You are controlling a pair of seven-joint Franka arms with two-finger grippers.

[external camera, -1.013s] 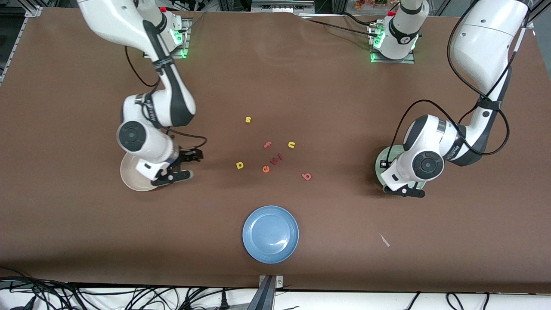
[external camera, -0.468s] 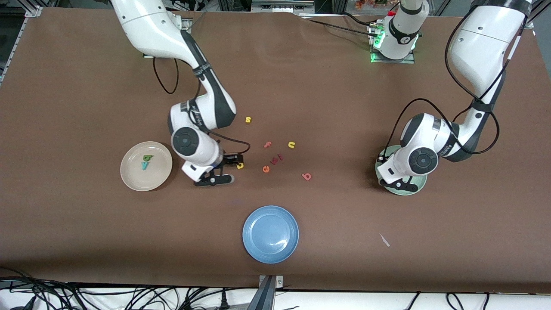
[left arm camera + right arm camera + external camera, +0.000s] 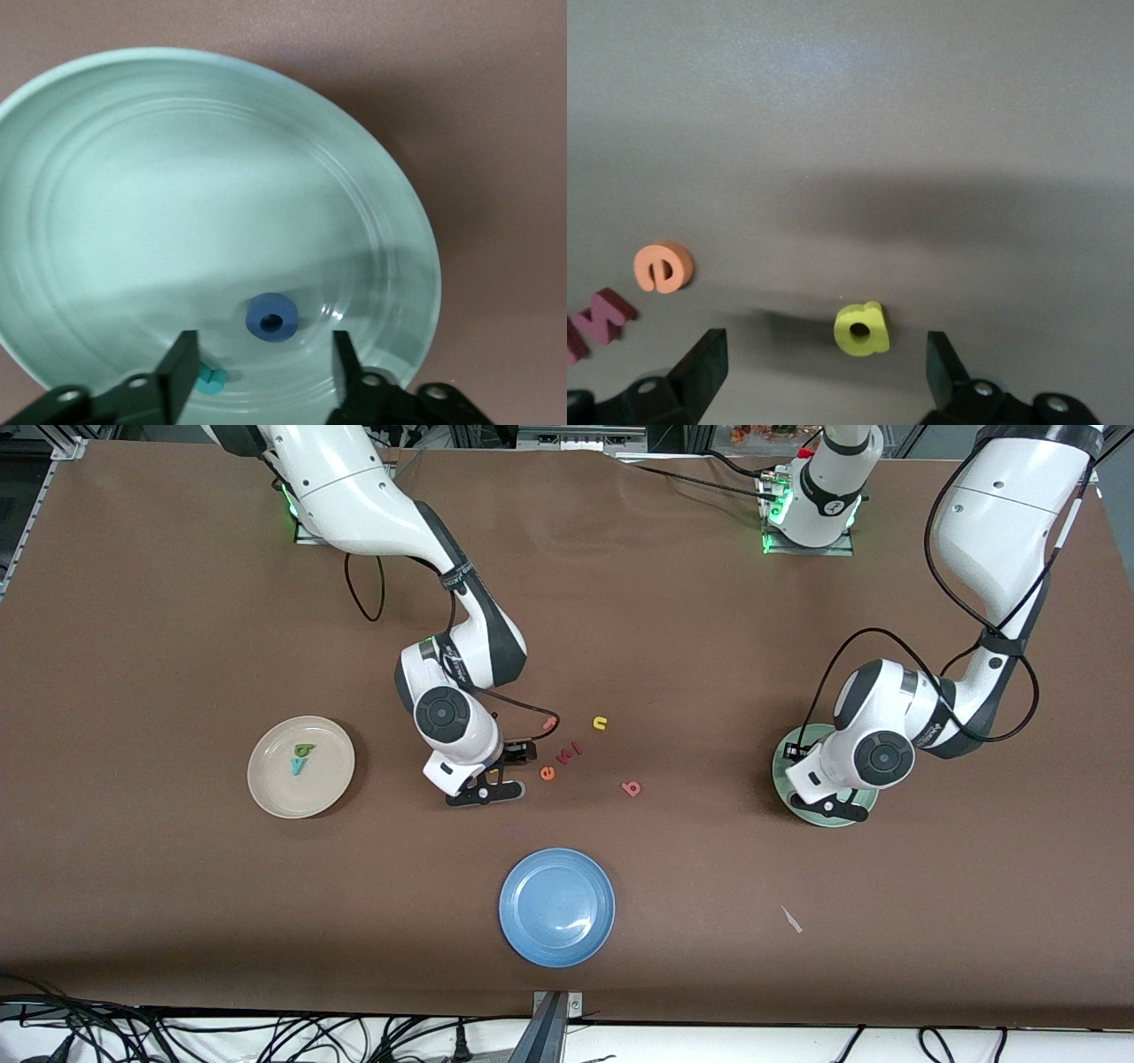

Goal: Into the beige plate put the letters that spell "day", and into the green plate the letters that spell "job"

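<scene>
The beige plate (image 3: 330,781) holds the green "d" (image 3: 306,750) and teal "y" (image 3: 297,765). My right gripper (image 3: 500,773) hangs open low over the table's middle. In the right wrist view the yellow "a" (image 3: 862,328) lies flat between the spread fingers of the right gripper (image 3: 824,367), untouched. My left gripper (image 3: 819,793) hovers open over the green plate (image 3: 782,755). In the left wrist view the blue "o" (image 3: 271,317) lies in that green plate (image 3: 133,177), just ahead of the left gripper (image 3: 263,372). The teal "j" (image 3: 211,381) lies partly hidden by one finger. The red-pink "b" (image 3: 631,787) lies on the table.
Other letters sit beside the right gripper: an orange "e" (image 3: 547,773), dark pink letters (image 3: 569,752), a pink "f" (image 3: 550,723) and a yellow "u" (image 3: 600,724). A blue plate (image 3: 556,906) lies nearer the front camera. A small pale scrap (image 3: 791,919) lies toward the left arm's end.
My right arm has swung from over the beige plate to the loose letters in the middle, uncovering the "d" and "y" in the plate. My left gripper has stayed over the green plate.
</scene>
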